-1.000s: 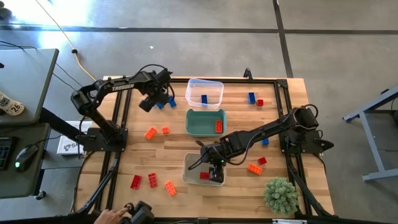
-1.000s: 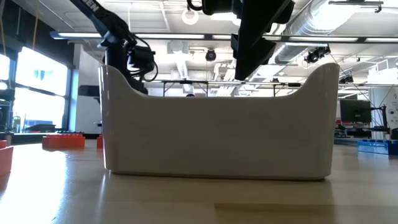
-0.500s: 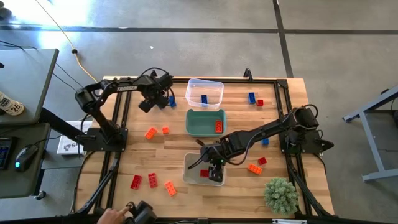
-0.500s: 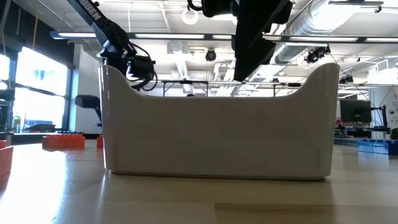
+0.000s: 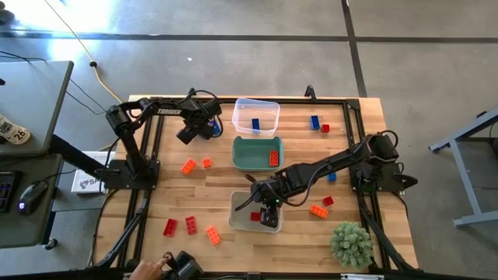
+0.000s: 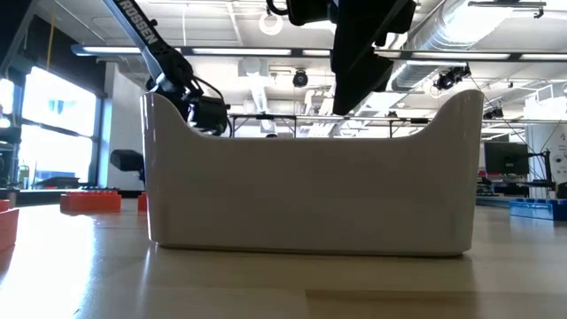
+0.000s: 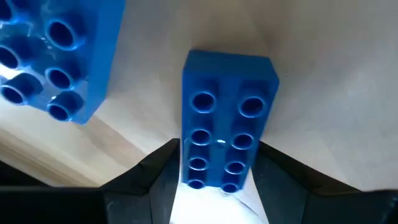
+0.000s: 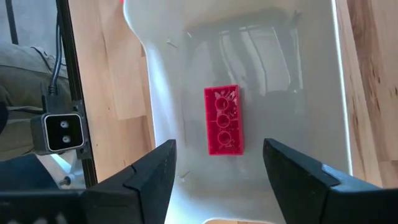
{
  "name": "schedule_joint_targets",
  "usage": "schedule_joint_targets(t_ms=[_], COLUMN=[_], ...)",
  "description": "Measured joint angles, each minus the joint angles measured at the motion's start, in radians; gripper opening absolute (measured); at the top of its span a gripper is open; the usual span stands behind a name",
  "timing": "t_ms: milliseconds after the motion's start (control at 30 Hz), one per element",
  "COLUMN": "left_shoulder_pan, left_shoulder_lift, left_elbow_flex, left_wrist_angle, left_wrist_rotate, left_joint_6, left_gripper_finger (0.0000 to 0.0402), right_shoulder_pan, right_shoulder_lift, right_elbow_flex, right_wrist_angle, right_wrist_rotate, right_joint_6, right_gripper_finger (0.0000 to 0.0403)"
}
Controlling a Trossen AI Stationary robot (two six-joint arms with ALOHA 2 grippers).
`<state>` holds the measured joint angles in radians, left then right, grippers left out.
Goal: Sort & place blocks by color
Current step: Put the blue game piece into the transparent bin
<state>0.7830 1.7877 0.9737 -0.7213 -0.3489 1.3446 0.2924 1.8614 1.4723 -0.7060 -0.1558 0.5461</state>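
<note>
My left gripper (image 5: 204, 127) hangs low at the table's far left, open and pointing steeply down. In the left wrist view its fingers (image 7: 163, 163) stand on either side of the near end of a blue brick (image 7: 227, 118) lying studs up on the wood. Whether they touch it I cannot tell. A second blue brick (image 7: 56, 56) lies beside it. My right gripper (image 5: 270, 212) hovers open over the white bin (image 5: 243, 210). In that bin a red brick (image 8: 222, 119) lies flat on the floor.
A clear bin (image 5: 256, 105) holds a blue brick; a teal bin (image 5: 253, 152) holds an orange brick. Loose red, orange and blue bricks lie at the near left (image 5: 191, 225), left (image 5: 188, 166), right (image 5: 318, 210) and far right (image 5: 314, 121). A plant (image 5: 351, 243) stands near right.
My left gripper has sunk toward the blue bricks at the far left and drifted a little toward the clear bin. Its fingers have kept the same gap.
</note>
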Motion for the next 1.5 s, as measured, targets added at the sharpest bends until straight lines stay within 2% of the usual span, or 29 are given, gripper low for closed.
schedule_joint_targets(t_ms=[133, 333, 533, 733, 967, 1200, 1500], left_shoulder_pan=[-0.001, -0.014, -0.013, -0.015, -0.014, -0.037, -0.106], left_shoulder_lift=[0.005, 0.004, -0.003, -0.044, -0.103, -0.185, -0.201], left_elbow_flex=[0.001, 0.001, 0.003, 0.056, 0.121, 0.164, 0.254], left_wrist_angle=[0.003, 0.003, -0.006, -0.003, -0.06, -0.033, 0.16], left_wrist_rotate=[0.0, -0.018, -0.002, 0.143, 0.14, 0.143, 0.334], left_joint_6=[-0.032, -0.084, -0.196, -0.376, -0.467, -0.484, -0.58], left_gripper_finger=[0.0173, 0.0111, 0.0111, 0.0111, 0.0111, 0.0111, 0.0111], right_shoulder_pan=[0.0, -0.008, -0.033, -0.051, -0.089, -0.104, -0.095], right_shoulder_lift=[0.0, 0.0, -0.001, -0.028, -0.096, -0.178, -0.243], right_elbow_flex=[0.0, 0.0, 0.0, 0.001, 0.001, 0.002, 0.002], right_wrist_angle=[0.0, 0.001, 0.0, -0.007, -0.054, -0.152, -0.34], right_wrist_rotate=[0.0, -0.002, -0.033, -0.035, -0.001, 0.074, 0.254], right_joint_6=[0.007, 0.023, 0.06, 0.059, 0.081, 0.155, 0.331], right_gripper_finger=[0.0228, 0.0228, 0.0228, 0.0228, 0.0228, 0.0228, 0.0228])
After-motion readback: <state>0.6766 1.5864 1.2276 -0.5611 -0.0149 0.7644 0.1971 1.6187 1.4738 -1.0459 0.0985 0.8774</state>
